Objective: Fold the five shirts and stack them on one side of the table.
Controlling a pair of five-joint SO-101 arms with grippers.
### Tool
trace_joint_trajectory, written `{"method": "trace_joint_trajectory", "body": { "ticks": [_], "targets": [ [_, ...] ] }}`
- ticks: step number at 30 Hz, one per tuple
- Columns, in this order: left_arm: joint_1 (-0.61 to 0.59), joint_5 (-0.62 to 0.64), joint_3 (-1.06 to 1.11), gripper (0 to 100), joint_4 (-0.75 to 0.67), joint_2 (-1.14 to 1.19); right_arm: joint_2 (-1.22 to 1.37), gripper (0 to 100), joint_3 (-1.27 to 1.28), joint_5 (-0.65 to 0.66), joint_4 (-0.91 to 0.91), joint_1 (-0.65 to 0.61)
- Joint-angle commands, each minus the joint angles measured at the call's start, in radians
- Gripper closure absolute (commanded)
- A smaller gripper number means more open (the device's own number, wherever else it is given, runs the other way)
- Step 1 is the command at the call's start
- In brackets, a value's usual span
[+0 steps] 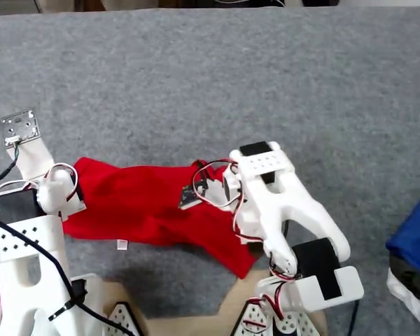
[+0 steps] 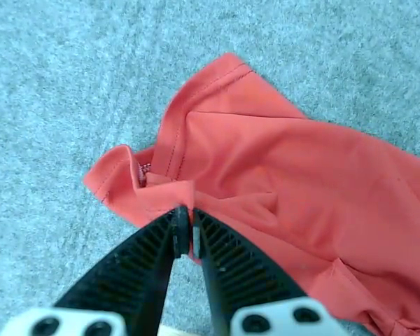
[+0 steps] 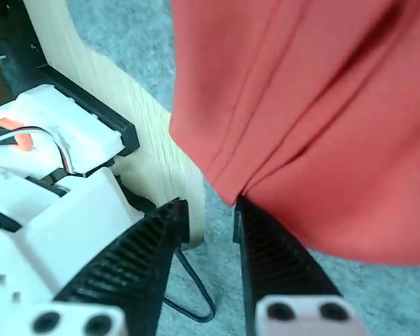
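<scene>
Across the near side of the grey table [image 1: 231, 84], in the high view, 1 red shirt [image 1: 147, 206] lies bunched into a long band. Its long axis runs side to side between the 2 arms and dips toward the near edge at its right end. The left arm [image 1: 28, 231] stands at the band's left end. The right arm [image 1: 280, 203] is over its right end, beside the wooden board [image 1: 168, 315]. A stack of folded shirts [image 1: 413, 266] sits at the table's right edge, well apart from the red shirt, and the right arm is the nearer to it.

From the left wrist view, the left gripper [image 2: 187, 231] is pinched tight on a hemmed edge of the shirt, and the rest of the cloth spreads away ahead of it. Whether this end is neck or hem I cannot tell.

From the right wrist view, the right gripper [image 3: 208, 210] has its jaws a narrow gap apart. A corner of the shirt, its pleats converging, touches the tip of 1 finger [image 3: 266, 245], and I see no clamp on it.

My judgement is that the next move needs both ends held, so the right jaws should close on that corner before the band is pulled flat along its axis.
</scene>
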Motion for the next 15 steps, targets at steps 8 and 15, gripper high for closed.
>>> {"method": "trace_joint_trajectory", "body": {
  "ticks": [8, 15],
  "targets": [
    [-0.005, 0.0, -0.011, 98, -0.017, -0.01, -0.035, 87.1, 0.038, -0.012, -0.005, -0.073],
    [-0.005, 0.0, -0.011, 98, -0.017, -0.01, -0.035, 87.1, 0.041, -0.014, -0.015, -0.074]
  ]
}}
